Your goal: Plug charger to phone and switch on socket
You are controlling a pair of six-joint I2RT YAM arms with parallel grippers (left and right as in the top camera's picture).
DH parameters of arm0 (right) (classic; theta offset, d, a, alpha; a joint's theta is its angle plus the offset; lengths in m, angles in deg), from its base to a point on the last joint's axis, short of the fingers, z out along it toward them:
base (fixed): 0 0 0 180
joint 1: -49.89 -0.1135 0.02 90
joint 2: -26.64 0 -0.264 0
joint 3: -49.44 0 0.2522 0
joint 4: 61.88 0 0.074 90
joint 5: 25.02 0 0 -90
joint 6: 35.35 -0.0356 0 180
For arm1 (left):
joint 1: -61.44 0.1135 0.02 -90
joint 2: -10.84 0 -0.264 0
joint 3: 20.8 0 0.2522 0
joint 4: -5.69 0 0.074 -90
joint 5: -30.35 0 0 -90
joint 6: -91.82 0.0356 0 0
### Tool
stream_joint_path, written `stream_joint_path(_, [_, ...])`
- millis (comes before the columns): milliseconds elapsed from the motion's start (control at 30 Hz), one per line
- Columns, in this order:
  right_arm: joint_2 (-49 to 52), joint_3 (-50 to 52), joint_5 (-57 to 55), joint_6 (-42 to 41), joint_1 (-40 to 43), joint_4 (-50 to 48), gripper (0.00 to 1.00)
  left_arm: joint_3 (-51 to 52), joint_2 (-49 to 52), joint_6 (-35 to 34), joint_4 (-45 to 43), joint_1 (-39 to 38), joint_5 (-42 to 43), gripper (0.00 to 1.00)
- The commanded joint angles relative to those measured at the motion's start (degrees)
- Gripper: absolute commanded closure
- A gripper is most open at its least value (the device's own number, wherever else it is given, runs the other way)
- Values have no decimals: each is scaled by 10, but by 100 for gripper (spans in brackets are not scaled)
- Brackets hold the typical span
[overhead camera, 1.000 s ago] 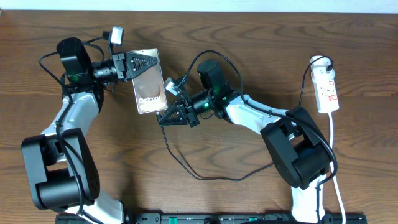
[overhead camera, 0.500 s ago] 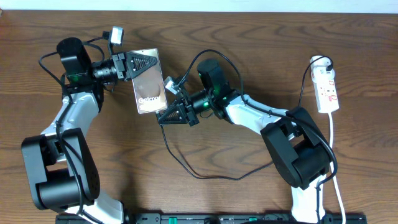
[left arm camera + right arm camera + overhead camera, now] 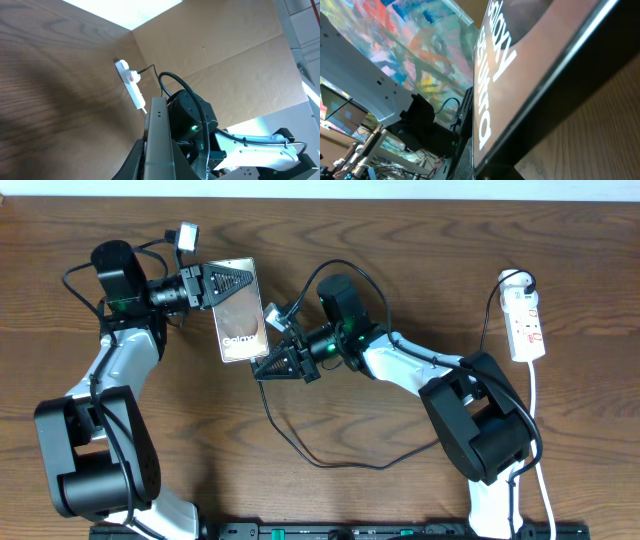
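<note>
Reaching across the wooden table [image 3: 440, 240], your left arm [image 3: 120, 365] rises from its base and turns right, while your right arm [image 3: 400, 365] stretches left from its own base, so the two wrists meet near the table's middle. The phone [image 3: 243, 320] is between them, "Galaxy" face up. The left gripper [image 3: 232, 283] is clamped on its far end, and the left wrist view shows the phone edge-on between the fingers. The socket [image 3: 526, 325] lies well apart at the far right with its white cord [image 3: 537, 430]. The charger [image 3: 325, 466] loops loosely in front of the right arm. The right gripper [image 3: 275, 367] sits at the phone's near end. You cannot tell whether its fingers grasp anything.
</note>
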Motion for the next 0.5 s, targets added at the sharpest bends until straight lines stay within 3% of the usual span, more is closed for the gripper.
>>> stream_joint_path(0, [5,-1,17,-6,-9,-3,99,0,3,9,-5,-3,-4,93])
stream_joint_path(467, [5,-1,2,-15,-8,-4,99,0,3,5,-5,-36,-26,92])
